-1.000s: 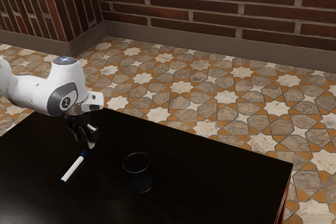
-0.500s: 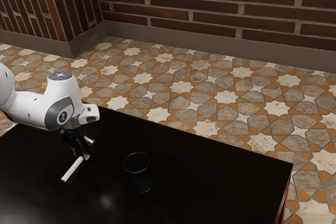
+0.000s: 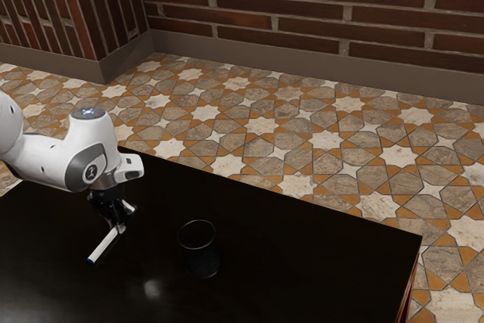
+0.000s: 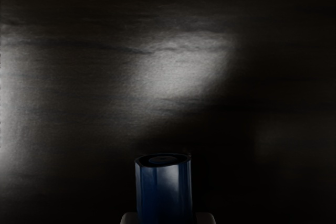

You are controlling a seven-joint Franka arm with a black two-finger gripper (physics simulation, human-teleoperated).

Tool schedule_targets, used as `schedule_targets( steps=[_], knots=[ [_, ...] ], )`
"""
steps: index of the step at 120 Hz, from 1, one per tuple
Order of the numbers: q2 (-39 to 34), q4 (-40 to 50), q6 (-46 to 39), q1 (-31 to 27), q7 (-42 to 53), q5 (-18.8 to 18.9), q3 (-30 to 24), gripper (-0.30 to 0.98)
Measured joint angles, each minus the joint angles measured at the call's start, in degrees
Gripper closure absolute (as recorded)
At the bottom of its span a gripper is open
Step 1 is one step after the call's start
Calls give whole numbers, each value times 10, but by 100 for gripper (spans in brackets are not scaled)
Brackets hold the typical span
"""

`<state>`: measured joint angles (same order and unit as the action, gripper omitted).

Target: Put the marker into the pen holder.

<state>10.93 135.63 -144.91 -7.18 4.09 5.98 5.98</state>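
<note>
At the blue-capped end of the white marker (image 3: 103,247), my gripper (image 3: 120,227) is low over the table in the exterior view. The cap is hidden there by the fingers, and the marker lies slanted, its other end toward the front. In the wrist view the blue cap (image 4: 164,193) sits at the lower edge with a grey fingertip against each side, so my gripper (image 4: 167,217) is shut on the marker. The dark pen holder (image 3: 201,250) stands upright a little left of the exterior view's middle, apart from marker and hand.
The black table (image 3: 287,262) carries a bright reflection between the marker and the pen holder. Its far edge runs behind the hand, with a tiled floor (image 3: 325,141) and a brick wall beyond.
My hand has come down and slightly toward the exterior view's left, onto the marker's capped end, and the fingers have shut on it. The marker's visible part and the pen holder have stayed put.
</note>
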Motion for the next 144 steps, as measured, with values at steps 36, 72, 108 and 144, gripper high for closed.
schedule_targets(
  steps=[36,72,108,144],
  knots=[
    [-157,-1,19,54,-21,12,-1,77],
    [-248,-3,39,150,-43,0,-9,79],
    [-235,-14,45,158,-59,-32,-101,79],
    [-170,-43,46,156,-69,-53,-132,79]
  ],
)
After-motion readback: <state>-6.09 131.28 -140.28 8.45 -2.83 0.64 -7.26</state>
